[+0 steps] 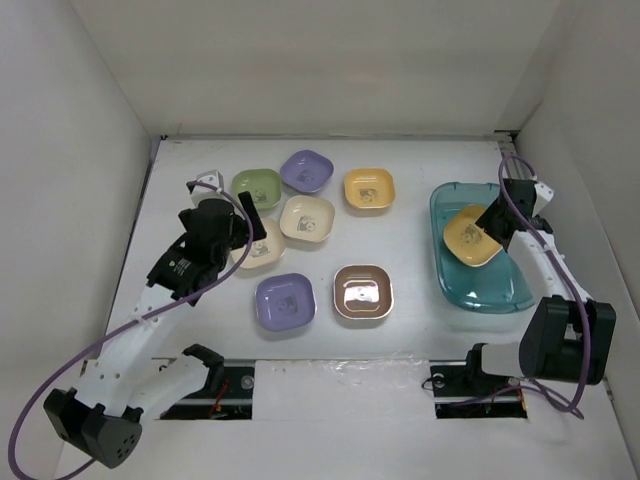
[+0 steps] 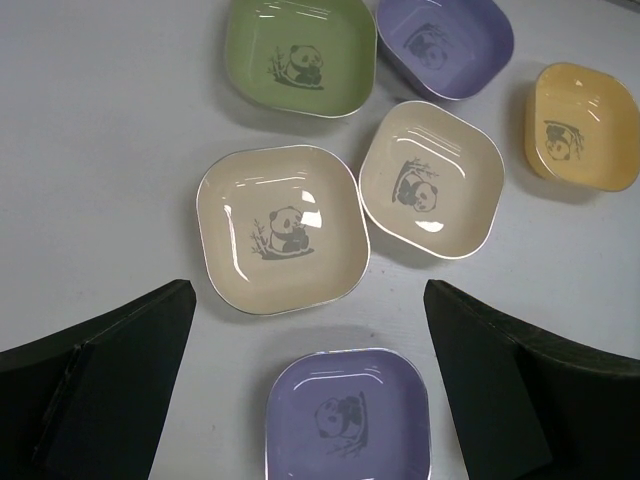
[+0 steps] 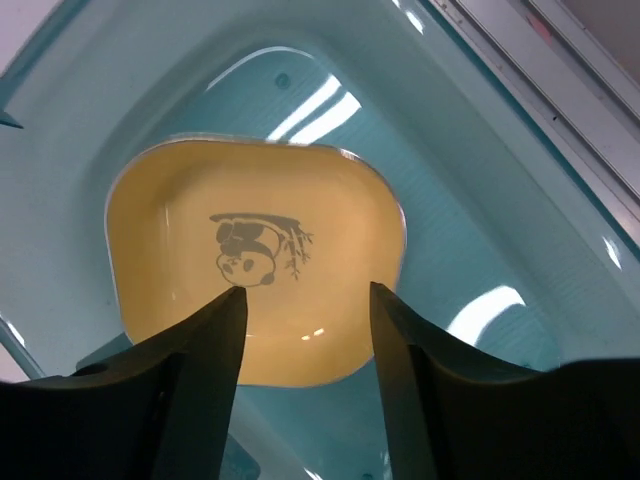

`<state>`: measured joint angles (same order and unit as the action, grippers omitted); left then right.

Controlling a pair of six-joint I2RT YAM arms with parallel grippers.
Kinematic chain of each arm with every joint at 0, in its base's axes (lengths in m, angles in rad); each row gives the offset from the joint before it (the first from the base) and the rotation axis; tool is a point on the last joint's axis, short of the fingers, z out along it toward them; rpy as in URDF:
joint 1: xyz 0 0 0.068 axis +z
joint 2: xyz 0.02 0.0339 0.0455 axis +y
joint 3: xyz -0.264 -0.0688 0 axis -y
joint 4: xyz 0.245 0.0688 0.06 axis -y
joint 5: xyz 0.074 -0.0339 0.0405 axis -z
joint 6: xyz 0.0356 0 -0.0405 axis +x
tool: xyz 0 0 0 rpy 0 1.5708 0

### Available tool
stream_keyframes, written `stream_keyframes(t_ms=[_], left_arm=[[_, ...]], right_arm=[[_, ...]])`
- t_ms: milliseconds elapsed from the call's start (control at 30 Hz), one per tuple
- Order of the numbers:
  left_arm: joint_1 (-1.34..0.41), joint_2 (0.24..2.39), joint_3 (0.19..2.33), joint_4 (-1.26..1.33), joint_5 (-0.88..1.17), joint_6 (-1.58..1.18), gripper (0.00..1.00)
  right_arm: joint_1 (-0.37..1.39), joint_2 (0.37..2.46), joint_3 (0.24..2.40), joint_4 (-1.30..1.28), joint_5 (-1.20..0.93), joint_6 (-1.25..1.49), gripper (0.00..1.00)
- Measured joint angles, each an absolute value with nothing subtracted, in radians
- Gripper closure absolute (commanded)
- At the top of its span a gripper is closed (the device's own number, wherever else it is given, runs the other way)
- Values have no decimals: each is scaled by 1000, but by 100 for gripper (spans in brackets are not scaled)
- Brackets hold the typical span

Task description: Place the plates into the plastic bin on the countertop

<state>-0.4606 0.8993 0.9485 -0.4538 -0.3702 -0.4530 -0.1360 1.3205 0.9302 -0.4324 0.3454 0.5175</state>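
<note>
Several plates lie on the white countertop [image 1: 420, 180]: green [image 1: 257, 187], lavender [image 1: 306, 171], yellow-orange [image 1: 369, 190], cream [image 1: 307, 218], a second cream [image 1: 265, 248], a second lavender [image 1: 285, 301] and brown-pink [image 1: 363, 293]. Another yellow-orange plate [image 1: 472, 237] lies in the teal plastic bin [image 1: 490, 285]. My left gripper [image 1: 250, 225] is open and empty, above the gap between the near cream plate [image 2: 280, 230] and the near lavender plate [image 2: 345, 415]. My right gripper [image 1: 497, 218] is open over the plate in the bin [image 3: 255, 260], its fingertips [image 3: 232, 300] apart above the plate's near edge.
A small white part of my left wrist shows at the far left, beside the green plate. White walls close in the left, back and right. The bin [image 3: 480, 230] stands close to the right wall. Purple cables trail from both arms.
</note>
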Motion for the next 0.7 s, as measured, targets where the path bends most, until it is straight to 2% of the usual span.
stream_keyframes(t_ms=[233,567,700], left_arm=[[-461,899,949,-453,-365,-453,0],[-461,899,949,-453,-362,-452,0],[-461,900,949,-453,-357,-452,0]], right_arm=[[-96,1333,945,-390,339,476,36],[402,1359,973,-231,217,294,35],[481,1589,1156,-218,192,242,35]])
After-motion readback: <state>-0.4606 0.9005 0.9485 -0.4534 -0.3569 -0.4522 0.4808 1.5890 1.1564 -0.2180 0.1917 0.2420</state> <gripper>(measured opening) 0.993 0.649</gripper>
